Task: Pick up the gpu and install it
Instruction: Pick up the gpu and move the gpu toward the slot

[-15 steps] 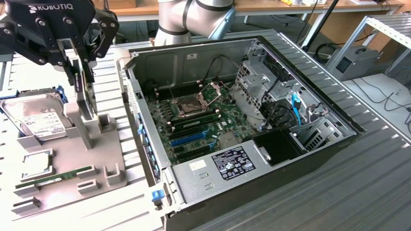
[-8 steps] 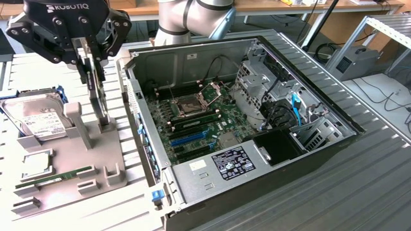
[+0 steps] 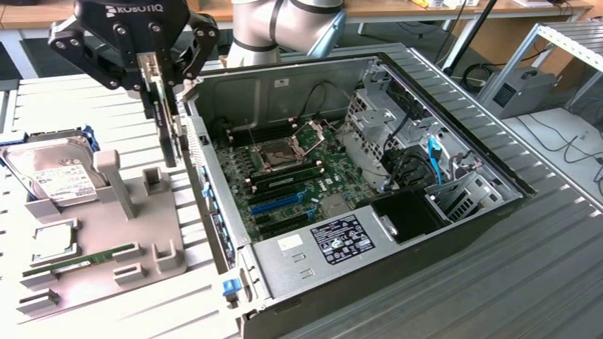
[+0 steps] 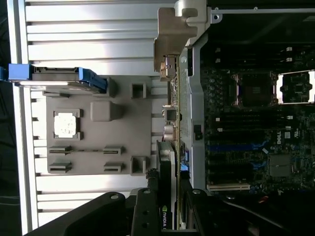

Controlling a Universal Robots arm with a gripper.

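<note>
Hanging upright from the gripper (image 3: 162, 74), the graphics card (image 3: 169, 127) is pinched between the two fingers by its upper edge, with its lower edge in the air above the grey tray (image 3: 123, 282) and just beside the near wall of the open computer case (image 3: 282, 78). So the pick-up looks done, and the fitting is not: the card is outside the case and touches no slot on the motherboard (image 3: 292, 176) (the blue slot (image 3: 278, 203) there stands free). By count there is one graphics card, one gripper and one case. On the tray lie one hard drive (image 3: 56, 173), one processor chip (image 3: 54, 244) and one memory stick (image 3: 80, 260), none of them touched by the gripper.
</note>
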